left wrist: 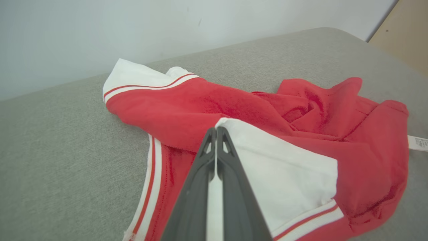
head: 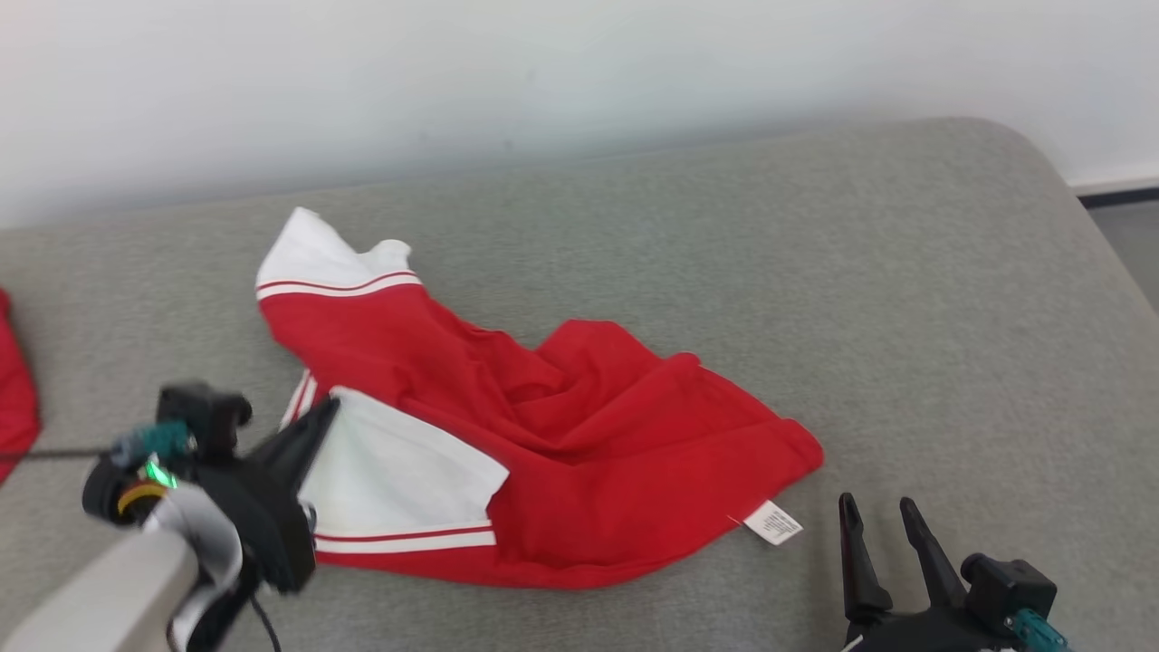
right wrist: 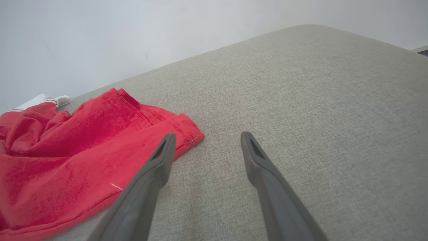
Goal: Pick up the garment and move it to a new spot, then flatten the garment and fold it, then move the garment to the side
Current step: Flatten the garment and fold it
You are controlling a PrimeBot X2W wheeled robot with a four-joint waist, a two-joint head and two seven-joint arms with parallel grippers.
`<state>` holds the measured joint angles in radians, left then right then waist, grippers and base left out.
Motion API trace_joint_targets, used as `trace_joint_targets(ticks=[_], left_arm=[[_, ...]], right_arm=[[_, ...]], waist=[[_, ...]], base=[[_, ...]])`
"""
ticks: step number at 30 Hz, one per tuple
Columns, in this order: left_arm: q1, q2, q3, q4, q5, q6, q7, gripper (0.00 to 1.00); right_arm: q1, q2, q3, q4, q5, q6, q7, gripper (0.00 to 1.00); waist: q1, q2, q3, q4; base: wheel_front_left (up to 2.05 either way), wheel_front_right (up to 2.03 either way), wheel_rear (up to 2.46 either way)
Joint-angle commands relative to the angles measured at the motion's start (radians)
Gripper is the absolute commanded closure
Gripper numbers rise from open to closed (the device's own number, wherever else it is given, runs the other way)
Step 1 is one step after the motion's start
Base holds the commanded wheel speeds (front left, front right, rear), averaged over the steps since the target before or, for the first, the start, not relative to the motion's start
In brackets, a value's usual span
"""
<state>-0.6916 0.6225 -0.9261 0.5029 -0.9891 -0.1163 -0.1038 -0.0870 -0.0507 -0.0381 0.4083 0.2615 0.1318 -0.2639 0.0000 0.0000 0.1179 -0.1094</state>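
The garment (head: 561, 426) lies crumpled on the grey cushioned surface, red with white panels and red-and-white striped trim. Its small white tag (head: 772, 522) sticks out at the near right corner. My left gripper (head: 330, 407) is shut on the edge of the near white panel; in the left wrist view the fingers (left wrist: 230, 167) press together with white cloth of the garment (left wrist: 200, 107) pinched between them. My right gripper (head: 876, 512) stands open just right of the tag, apart from the cloth. In the right wrist view the right gripper (right wrist: 207, 137) has its left finger beside the garment's (right wrist: 67, 150) red hem.
The grey padded surface (head: 815, 272) runs back to a pale wall and rounds off at the far right, where floor shows beyond its edge. Another piece of red cloth (head: 14, 389) pokes in at the left edge. Bare cushion lies right of the garment.
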Motion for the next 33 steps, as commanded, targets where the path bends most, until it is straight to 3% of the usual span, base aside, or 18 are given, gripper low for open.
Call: trace_joint_targets(ticks=[1, 9, 13, 18, 24, 25, 26, 27, 33], left_arm=[[0.044, 0.013, -0.003, -0.028, 0.003, 0.016, -0.009, 1.0], [0.294, 0.1, -0.014, -0.316, -0.052, 0.166, -0.027, 1.0], [0.41, 0.112, -0.019, -0.407, -0.103, 0.228, -0.039, 1.0], [0.51, 0.117, -0.03, -0.424, -0.153, 0.265, -0.044, 1.0], [0.559, 0.105, -0.04, -0.402, -0.197, 0.278, -0.019, 1.0], [0.556, 0.107, -0.038, -0.405, -0.187, 0.285, -0.027, 0.89], [0.549, 0.109, -0.031, -0.411, -0.177, 0.29, -0.044, 0.04], [0.547, 0.108, -0.018, -0.415, -0.178, 0.292, -0.063, 0.0], [0.515, 0.121, 0.04, -0.468, -0.128, 0.314, -0.132, 0.0]], right_arm=[[0.014, 0.001, -0.001, -0.001, 0.003, -0.002, -0.001, 0.0], [0.033, 0.001, -0.021, -0.005, -0.002, -0.002, -0.001, 0.0], [0.038, 0.001, -0.03, -0.01, -0.01, -0.002, -0.001, 0.0], [0.039, 0.001, -0.034, -0.009, -0.019, -0.002, -0.001, 0.0], [0.048, 0.001, -0.032, -0.004, -0.027, -0.002, -0.001, 0.0], [0.047, 0.001, -0.031, -0.003, -0.028, -0.002, -0.001, 0.0], [0.047, 0.001, -0.031, -0.002, -0.028, -0.002, -0.001, 0.0], [0.049, 0.001, -0.032, -0.002, -0.029, -0.002, -0.001, 0.0], [0.064, 0.001, -0.035, -0.005, -0.037, -0.002, -0.001, 0.0]], waist=[[0.0, 0.0, -0.022, 0.04], [0.0, 0.0, -0.036, 0.119], [0.0, 0.0, -0.036, 0.148], [0.0, 0.0, -0.042, 0.167], [0.0, 0.0, -0.064, 0.182], [0.0, 0.0, -0.067, 0.182], [0.0, 0.0, -0.071, 0.183], [0.0, 0.0, -0.075, 0.183], [0.0, 0.0, -0.09, 0.177]], base=[[0.0, 0.0, 0.0], [0.0, 0.0, 0.0], [0.0, 0.0, 0.0], [0.0, 0.0, 0.0], [0.0, 0.0, 0.0], [0.0, 0.0, 0.0], [0.0, 0.0, 0.0], [0.0, 0.0, 0.0], [0.0, 0.0, 0.0]])
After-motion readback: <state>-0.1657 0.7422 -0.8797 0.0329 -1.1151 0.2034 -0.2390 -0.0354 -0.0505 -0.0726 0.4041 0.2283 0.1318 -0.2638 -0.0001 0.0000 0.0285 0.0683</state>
